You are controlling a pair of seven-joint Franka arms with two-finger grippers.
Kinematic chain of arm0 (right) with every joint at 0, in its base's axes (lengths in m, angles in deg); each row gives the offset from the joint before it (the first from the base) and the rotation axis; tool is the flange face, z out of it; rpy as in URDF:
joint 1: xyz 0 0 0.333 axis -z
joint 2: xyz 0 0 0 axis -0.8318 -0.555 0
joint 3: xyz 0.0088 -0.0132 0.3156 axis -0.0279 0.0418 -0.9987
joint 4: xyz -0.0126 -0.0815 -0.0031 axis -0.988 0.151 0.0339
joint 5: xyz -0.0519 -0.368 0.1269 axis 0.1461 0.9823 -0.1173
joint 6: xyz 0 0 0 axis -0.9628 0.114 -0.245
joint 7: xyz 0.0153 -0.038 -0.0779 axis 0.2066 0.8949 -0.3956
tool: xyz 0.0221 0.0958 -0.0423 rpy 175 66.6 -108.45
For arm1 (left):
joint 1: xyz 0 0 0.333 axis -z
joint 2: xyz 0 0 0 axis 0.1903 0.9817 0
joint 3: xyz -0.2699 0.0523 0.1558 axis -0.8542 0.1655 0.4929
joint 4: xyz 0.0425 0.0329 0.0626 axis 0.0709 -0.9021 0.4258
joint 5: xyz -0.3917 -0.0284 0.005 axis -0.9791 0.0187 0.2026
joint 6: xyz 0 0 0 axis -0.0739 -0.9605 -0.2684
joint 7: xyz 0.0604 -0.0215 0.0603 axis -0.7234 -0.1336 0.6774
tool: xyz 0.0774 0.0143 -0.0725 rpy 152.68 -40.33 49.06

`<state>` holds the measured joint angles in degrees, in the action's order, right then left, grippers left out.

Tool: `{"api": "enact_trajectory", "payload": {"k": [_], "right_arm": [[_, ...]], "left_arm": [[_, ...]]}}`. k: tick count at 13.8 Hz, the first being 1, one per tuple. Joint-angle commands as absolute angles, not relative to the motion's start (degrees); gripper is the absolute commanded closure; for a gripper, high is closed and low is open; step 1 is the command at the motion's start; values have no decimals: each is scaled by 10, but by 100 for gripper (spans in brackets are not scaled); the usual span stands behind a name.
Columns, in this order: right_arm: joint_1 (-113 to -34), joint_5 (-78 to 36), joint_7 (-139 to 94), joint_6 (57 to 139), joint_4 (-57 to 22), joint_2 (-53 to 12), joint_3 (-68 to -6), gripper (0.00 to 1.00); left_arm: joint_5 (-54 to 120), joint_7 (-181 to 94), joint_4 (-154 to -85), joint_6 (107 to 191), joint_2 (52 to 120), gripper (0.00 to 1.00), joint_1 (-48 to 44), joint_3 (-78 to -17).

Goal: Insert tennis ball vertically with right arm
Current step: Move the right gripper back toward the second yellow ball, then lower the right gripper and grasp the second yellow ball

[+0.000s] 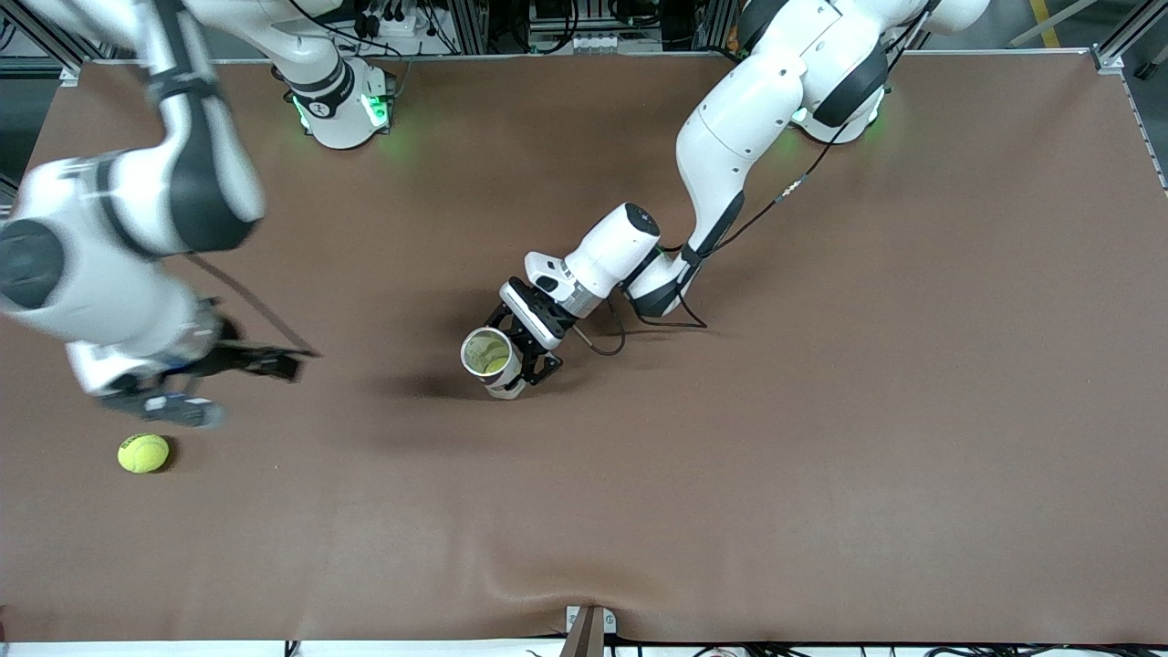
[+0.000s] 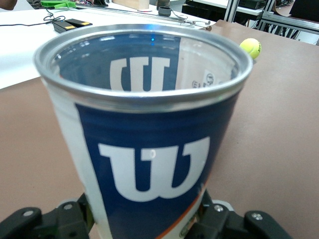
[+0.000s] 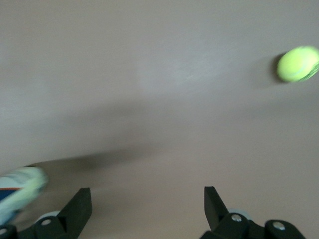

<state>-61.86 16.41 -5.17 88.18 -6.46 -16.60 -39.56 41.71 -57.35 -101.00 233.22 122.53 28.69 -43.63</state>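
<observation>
A yellow-green tennis ball (image 1: 143, 453) lies on the brown table near the right arm's end. It also shows in the right wrist view (image 3: 298, 63) and the left wrist view (image 2: 250, 48). My right gripper (image 1: 224, 383) hangs open and empty over the table beside the ball, apart from it; its jaws (image 3: 148, 199) stand wide. My left gripper (image 1: 513, 361) is shut on a blue-and-white tennis ball can (image 1: 488, 354) at mid-table, its open mouth turned up, with yellow-green showing inside. The can fills the left wrist view (image 2: 149, 149), gripped low (image 2: 149, 221). It shows blurred in the right wrist view (image 3: 20, 194).
The brown table mat (image 1: 821, 411) has a raised wrinkle at its near edge (image 1: 547, 566). A black cable (image 1: 657, 319) trails from the left arm's wrist onto the table. The arm bases (image 1: 342, 109) stand along the edge farthest from the front camera.
</observation>
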Motion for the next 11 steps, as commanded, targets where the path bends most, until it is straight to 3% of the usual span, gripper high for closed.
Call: {"api": "enact_trajectory", "payload": {"k": [1,7,11], "right_arm": [[-538,169,-170,912,-75,-179,-409,0],[-416,168,-405,1075,-76,-294,-410,0],[-390,164,-454,1175,-76,-354,-410,0]], "left_arm": [[402,-568,-995,2337,1238,23,294,-430],[403,-569,-994,2337,1238,23,294,-430],[403,-569,-994,2338,1238,23,295,-430]]}}
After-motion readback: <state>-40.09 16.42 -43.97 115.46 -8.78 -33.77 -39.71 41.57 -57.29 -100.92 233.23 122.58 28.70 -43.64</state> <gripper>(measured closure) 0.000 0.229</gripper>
